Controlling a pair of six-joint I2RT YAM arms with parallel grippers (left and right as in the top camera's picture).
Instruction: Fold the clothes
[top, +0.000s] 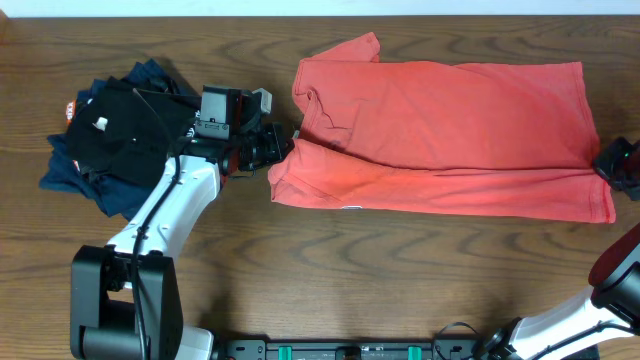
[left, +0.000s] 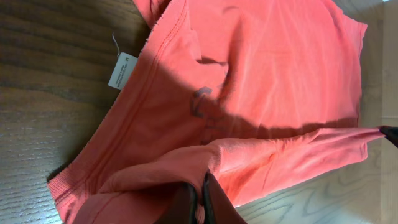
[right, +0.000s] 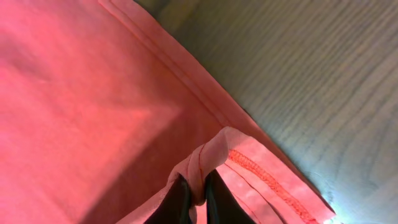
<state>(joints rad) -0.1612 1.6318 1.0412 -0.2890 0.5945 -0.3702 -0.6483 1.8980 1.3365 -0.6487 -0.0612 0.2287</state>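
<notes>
The coral-red T-shirt (top: 440, 125) lies across the table's right half, folded lengthwise with one long edge laid over the middle. My left gripper (top: 278, 148) is shut on the shirt's left end, near the shoulder; the left wrist view shows cloth (left: 249, 93) pinched between the fingers (left: 200, 202), the white neck tag (left: 122, 70) and faint lettering. My right gripper (top: 606, 165) is at the shirt's right end, shut on a bunched bit of hem (right: 205, 163) between its fingers (right: 198, 190).
A pile of a black shirt (top: 115, 135) with a small white logo on navy-blue garments (top: 75, 175) sits at the left, just behind the left arm. Bare wooden table (top: 400, 270) lies in front of the T-shirt.
</notes>
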